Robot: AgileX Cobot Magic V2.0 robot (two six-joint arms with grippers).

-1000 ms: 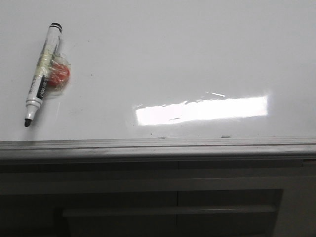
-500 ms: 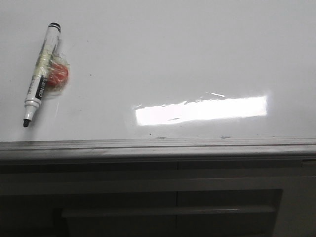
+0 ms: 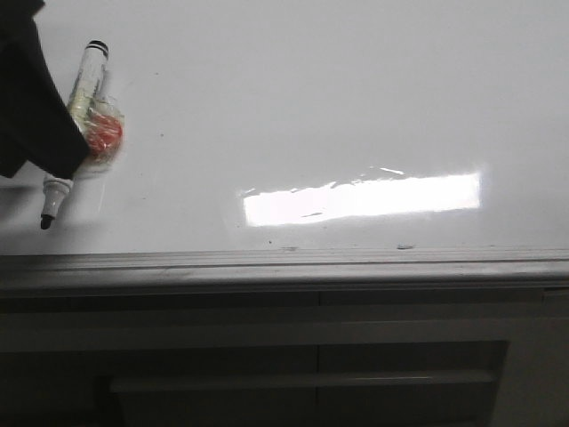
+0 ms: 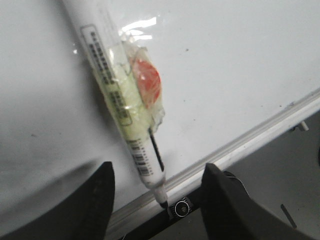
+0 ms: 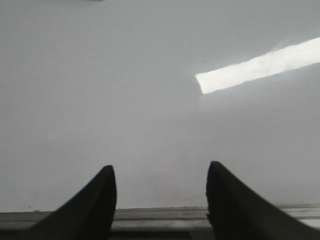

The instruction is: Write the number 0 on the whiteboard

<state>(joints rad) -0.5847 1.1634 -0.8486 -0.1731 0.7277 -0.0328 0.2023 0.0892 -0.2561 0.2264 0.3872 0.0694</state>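
marker (image 3: pixel 78 116) barrel partly behind left arm (image 3: pixel 31 98)

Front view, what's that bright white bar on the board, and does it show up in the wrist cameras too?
Front view: it is glare, a rectangular reflection of a light on the glossy whiteboard. Right wrist view: the same kind of bright strip appears, slanted. Left wrist view: only small glints on the clear wrap around the marker, plus a soft shadow near the left gripper.

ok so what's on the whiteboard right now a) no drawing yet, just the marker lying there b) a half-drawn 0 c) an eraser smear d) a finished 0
a: the whiteboard bears no drawn loop, and the marker lies flat on it with the left hand open above its tip.
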